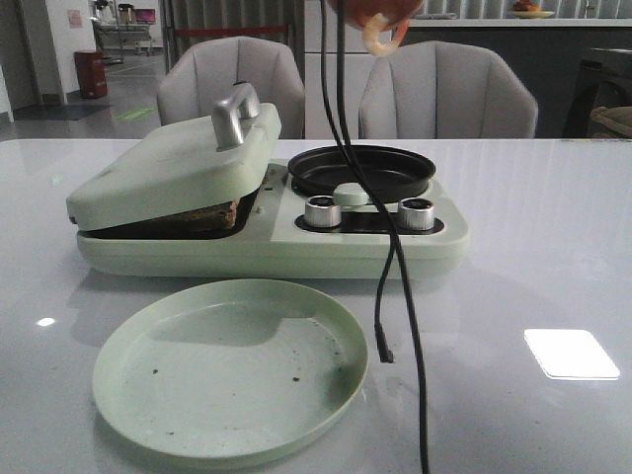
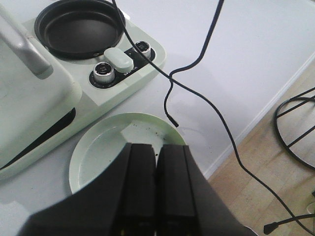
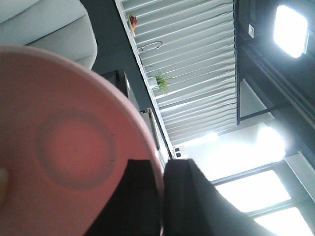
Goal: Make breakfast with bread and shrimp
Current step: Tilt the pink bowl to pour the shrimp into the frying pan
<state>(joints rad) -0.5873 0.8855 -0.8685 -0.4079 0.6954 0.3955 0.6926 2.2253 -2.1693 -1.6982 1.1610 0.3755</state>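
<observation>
The bread (image 1: 204, 215) shows as a brown edge under the half-lowered lid (image 1: 173, 163) of the pale green breakfast maker (image 1: 276, 242). One curled whitish-orange shrimp (image 1: 378, 37) hangs at the lip of a pink plate (image 1: 370, 12) at the top of the front view, high above the round black pan (image 1: 360, 170). My right gripper (image 3: 164, 196) is shut on that pink plate's (image 3: 64, 147) rim, and the wrist camera looks at its inner face. My left gripper (image 2: 157, 147) is nearly shut, over the near edge of the green plate (image 2: 98, 147).
The green plate (image 1: 229, 365), speckled with crumbs, lies in front of the maker. Two black cables (image 1: 395, 247) dangle down across the pan and knobs (image 1: 417, 213) to the table. Two grey chairs (image 1: 449, 94) stand behind. The table's edge (image 2: 256, 123) and wooden floor lie beside the plate.
</observation>
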